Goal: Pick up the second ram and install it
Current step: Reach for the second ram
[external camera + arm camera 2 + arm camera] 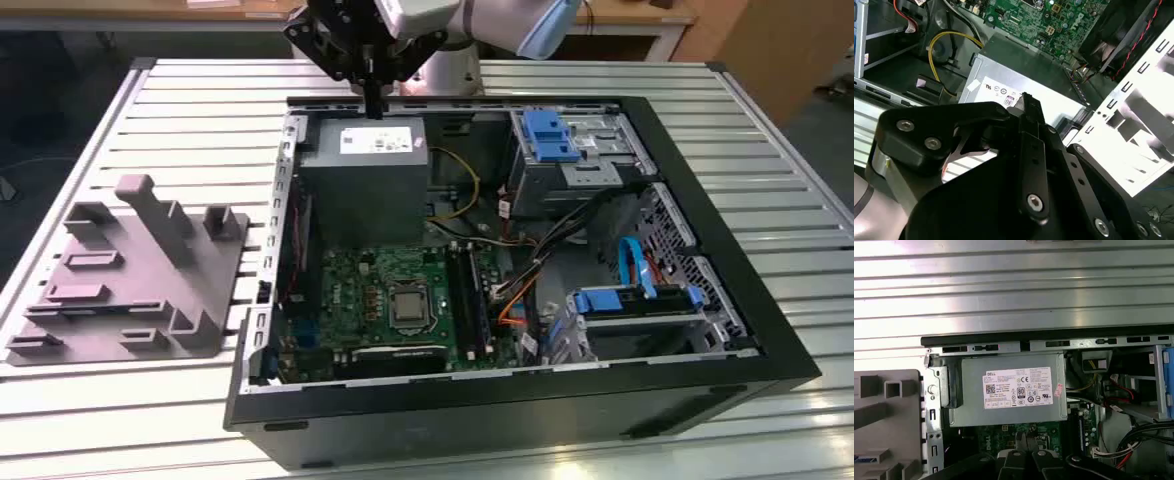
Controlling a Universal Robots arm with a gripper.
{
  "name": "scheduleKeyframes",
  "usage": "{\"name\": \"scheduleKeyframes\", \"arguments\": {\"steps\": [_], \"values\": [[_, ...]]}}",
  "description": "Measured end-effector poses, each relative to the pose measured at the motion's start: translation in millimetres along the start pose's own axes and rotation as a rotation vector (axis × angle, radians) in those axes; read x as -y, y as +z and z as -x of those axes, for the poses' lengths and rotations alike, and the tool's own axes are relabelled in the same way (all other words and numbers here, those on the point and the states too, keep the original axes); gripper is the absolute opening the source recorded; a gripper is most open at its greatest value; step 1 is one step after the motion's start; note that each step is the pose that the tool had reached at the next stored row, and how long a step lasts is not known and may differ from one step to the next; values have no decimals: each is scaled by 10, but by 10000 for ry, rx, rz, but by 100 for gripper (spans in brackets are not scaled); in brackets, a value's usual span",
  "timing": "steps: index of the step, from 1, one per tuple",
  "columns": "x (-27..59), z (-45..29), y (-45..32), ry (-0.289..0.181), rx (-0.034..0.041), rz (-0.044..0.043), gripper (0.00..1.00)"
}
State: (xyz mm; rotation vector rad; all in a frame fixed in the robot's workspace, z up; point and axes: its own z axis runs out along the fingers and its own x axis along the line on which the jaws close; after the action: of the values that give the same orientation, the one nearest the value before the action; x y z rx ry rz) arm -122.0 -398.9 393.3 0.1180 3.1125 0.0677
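Note:
My gripper [372, 104] hangs over the far edge of the open computer case [534, 388], just above the grey power-supply box [363, 190]. Its black fingers stand close together and look shut, with nothing between them, in both wrist views [1029, 102] [1026, 449]. The labelled power-supply box [1009, 390] lies right below the fingertips. Nearer the front, the green motherboard [387, 295] lies with its long black memory slots [465, 295]. The second ram is in a slot of the grey fixture at the left.
A grey slotted fixture [134, 270] stands on the slatted table at the exterior view's left. At the case's right side are a drive cage with blue clips [547, 135], a blue drive caddy [634, 300] and loose cables. Yellow wires [939, 45] run beside the power supply.

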Motion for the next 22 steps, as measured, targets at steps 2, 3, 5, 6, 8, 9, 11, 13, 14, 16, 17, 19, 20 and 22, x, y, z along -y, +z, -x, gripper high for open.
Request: {"name": "scheduleKeyframes", "arguments": {"steps": [2,3,5,6,8,9,11,13,14,16,17,19,20,22], "values": [[0,0,0,0,0,0,11],[0,0,0,0,0,0,11],[0,0,0,0,0,0,11],[0,0,0,0,0,0,11],[0,0,0,0,0,0,11],[0,0,0,0,0,0,11],[0,0,0,0,0,0,11],[0,-9,-1,2,0,-1,11],[1,-18,-1,1,0,0,11],[3,-44,-1,0,1,0,11],[5,-59,-1,0,1,0,11],[7,-95,-1,-1,3,0,11],[9,-113,-1,1,3,0,11],[12,-157,-1,0,4,0,11]]}}
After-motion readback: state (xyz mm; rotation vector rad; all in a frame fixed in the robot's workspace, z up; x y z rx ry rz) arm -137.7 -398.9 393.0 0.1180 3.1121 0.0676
